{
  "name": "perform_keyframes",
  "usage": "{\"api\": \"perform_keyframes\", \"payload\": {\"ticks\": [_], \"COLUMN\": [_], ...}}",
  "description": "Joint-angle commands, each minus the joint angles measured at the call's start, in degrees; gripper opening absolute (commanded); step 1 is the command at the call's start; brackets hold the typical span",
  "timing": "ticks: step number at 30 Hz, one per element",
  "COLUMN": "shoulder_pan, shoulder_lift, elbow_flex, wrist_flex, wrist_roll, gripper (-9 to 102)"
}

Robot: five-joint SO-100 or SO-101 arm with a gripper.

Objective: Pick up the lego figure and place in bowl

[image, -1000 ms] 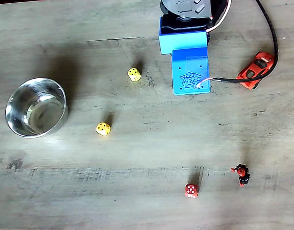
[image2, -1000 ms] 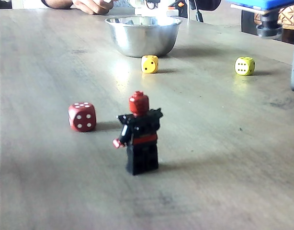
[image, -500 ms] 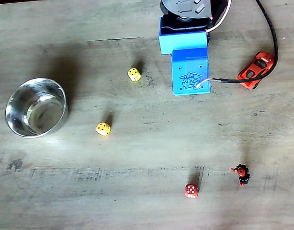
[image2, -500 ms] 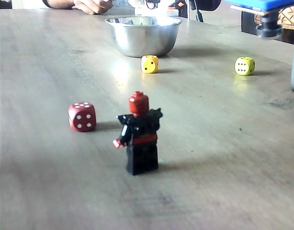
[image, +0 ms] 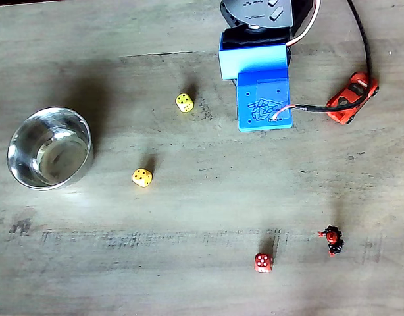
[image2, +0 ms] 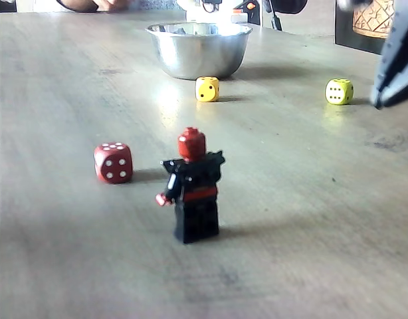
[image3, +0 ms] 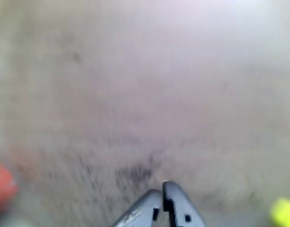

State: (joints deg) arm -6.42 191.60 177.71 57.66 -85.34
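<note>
While the fingers (image3: 163, 196) sit closed and empty, the lego figure (image: 331, 239) stands upright, well apart, ungrasped.

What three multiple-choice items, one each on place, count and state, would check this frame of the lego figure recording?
1. In the fixed view from above, where is the bowl?
A. at the left side of the table
B. beside the toy car
C. at the bottom edge

2. How many yellow dice lie on the table?
A. one
B. two
C. three

3. What state is the lego figure in?
A. lying inside the bowl
B. held in the gripper
C. standing upright on the table

Answers:
1. A, the steel bowl sits far left, while the toy car is at the far right.
2. B, one yellow die is near the blue arm base and another lies nearer the bowl; the third die is red.
3. C, the low fixed view shows it on its feet; the gripper appears shut, with nothing in it.
</note>
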Motion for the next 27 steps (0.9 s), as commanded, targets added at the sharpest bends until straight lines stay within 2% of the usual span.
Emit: {"api": "perform_keyframes", "payload": {"ticks": [1,19,27], "shoulder_pan": [0.18,0.62,0.62], "shoulder_lift": [0.26,-4.22,-14.50], "elbow_flex": [4.04,4.04,3.96], "wrist_flex": [-4.57,-22.24,-36.30], "wrist_roll": [0.44,0.62,0.62], "gripper": [0,0,0]}}
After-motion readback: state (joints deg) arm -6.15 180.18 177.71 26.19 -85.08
